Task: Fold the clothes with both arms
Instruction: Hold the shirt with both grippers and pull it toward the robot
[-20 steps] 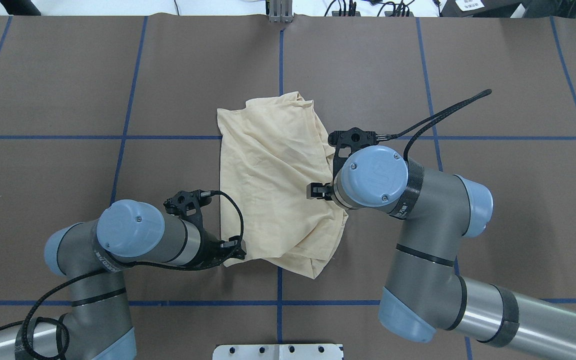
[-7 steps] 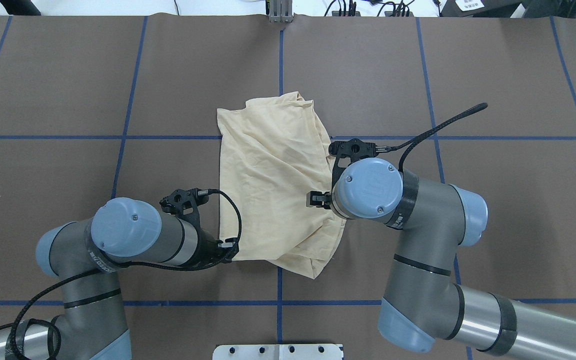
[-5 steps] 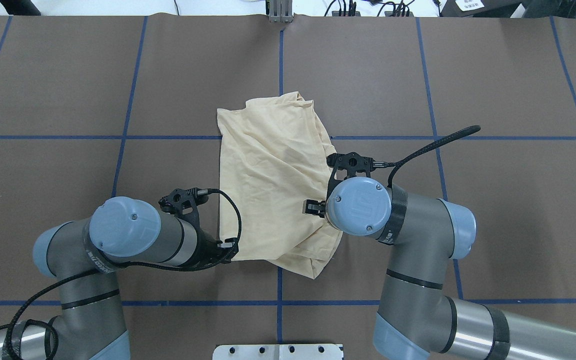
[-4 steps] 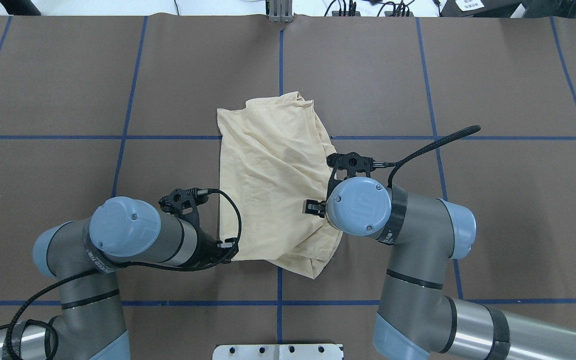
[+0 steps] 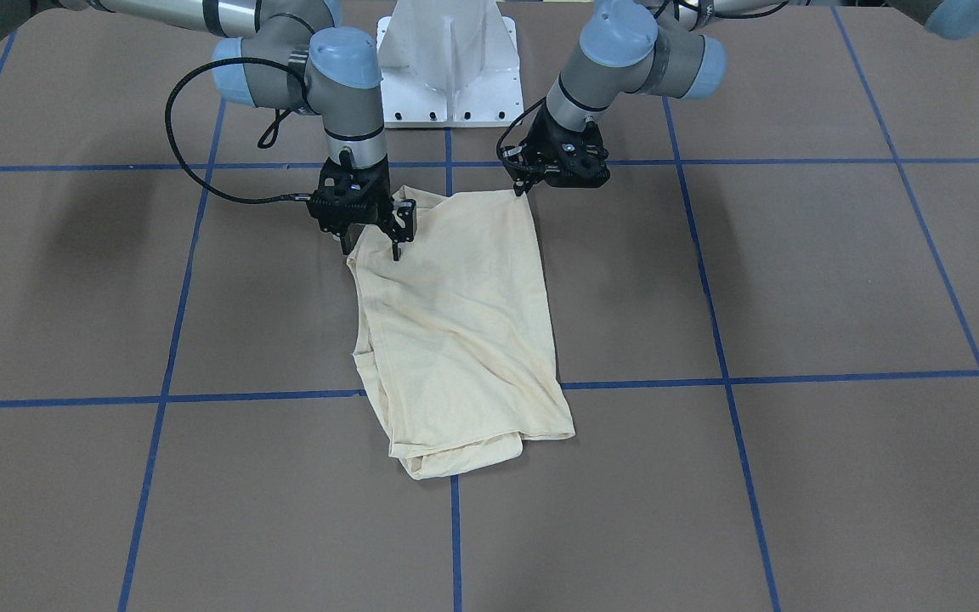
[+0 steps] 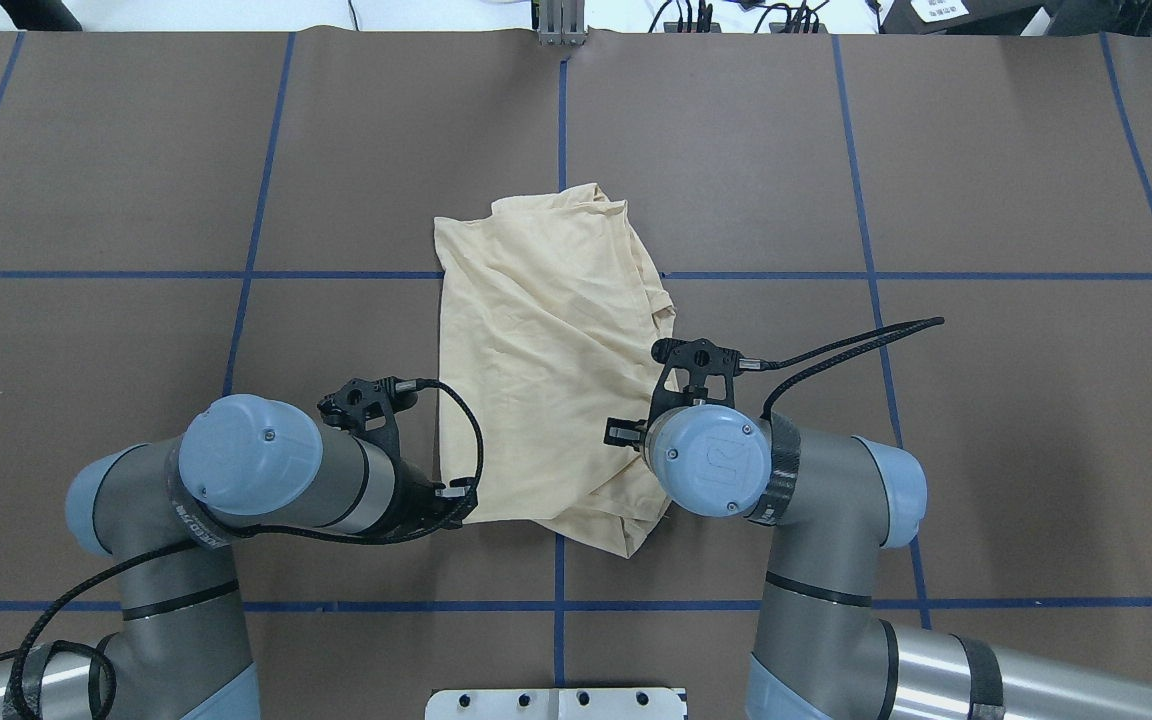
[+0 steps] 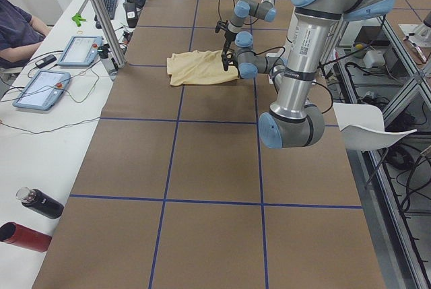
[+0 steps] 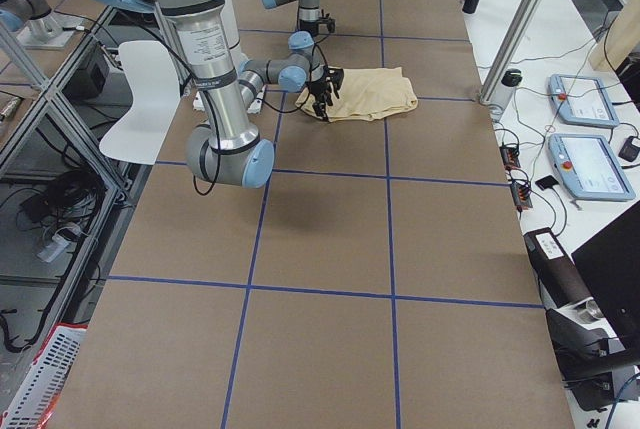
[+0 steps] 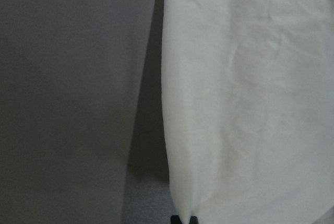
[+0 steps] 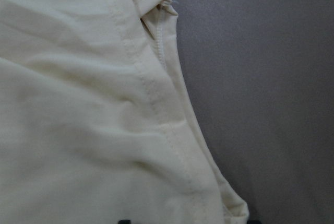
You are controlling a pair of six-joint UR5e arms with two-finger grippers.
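Left hand point(image 5: 526, 185) is clamped on the shirt's point(image 5: 455, 323) near corner; my right hand point(image 5: 370, 249) hovers, fingers apart, over the other one. Shirt lies mid-tabletop point(image 5: 795, 280), already a narrow strip. I reckon the end-over-end fold remains.

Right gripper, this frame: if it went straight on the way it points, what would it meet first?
The right gripper points straight down with jaws open, so it would first meet the T-shirt, at its edge nearest the robot, with the table directly beneath. The remaining gap is unclear.
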